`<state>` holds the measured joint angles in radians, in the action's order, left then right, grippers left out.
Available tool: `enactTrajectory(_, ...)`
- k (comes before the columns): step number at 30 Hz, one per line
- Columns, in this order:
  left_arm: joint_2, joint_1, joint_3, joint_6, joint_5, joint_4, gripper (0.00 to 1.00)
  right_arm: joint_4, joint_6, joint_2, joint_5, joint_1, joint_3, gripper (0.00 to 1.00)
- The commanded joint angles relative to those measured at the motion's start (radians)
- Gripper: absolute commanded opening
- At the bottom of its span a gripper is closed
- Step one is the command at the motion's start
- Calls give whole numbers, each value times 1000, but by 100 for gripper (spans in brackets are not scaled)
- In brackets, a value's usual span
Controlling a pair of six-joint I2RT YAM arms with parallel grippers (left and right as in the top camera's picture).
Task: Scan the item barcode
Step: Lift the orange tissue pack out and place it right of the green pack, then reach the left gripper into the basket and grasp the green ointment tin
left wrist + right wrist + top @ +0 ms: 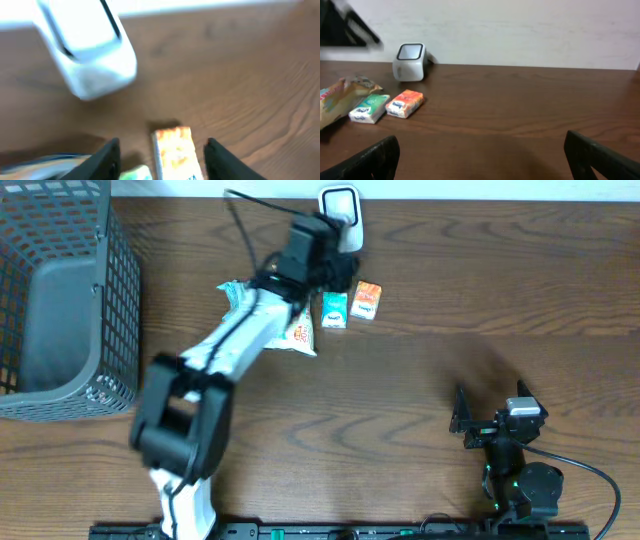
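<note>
A white barcode scanner (342,215) stands at the table's far edge, and shows close up in the left wrist view (87,50). In front of it lie an orange pack (367,300) and a green pack (334,310). My left gripper (343,277) hovers between the scanner and these packs. Its jaws are open, and the orange pack (173,152) lies on the wood between the fingers (109,161), untouched. The green pack (136,174) peeks in at the bottom edge. My right gripper (482,160) stands wide open and empty near the front right (463,420).
A crinkled snack bag (298,335) lies partly under the left arm, left of the green pack. A grey plastic basket (60,300) fills the far-left corner. From the right wrist the scanner (410,61) and both packs show far off at the left.
</note>
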<state>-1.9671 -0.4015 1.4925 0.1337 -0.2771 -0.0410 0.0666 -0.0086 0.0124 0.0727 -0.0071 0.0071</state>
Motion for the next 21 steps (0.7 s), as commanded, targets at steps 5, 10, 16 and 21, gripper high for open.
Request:
enactTrajectory(5,327,198,4,6,17,-84,66,4,0,-6,-3,8,-2,99)
enactTrajectory(10,500,385,4,-17,22,-217,93,4,0,-6,-3,8,-2,99)
enactTrajectory(16,549,592,4,129,166,-264,94,4,0,-6,-3,8,-2,99)
enactTrajectory(21,523,770,4,352,208,-304,94,4,0,-6,-3,8,-2,99)
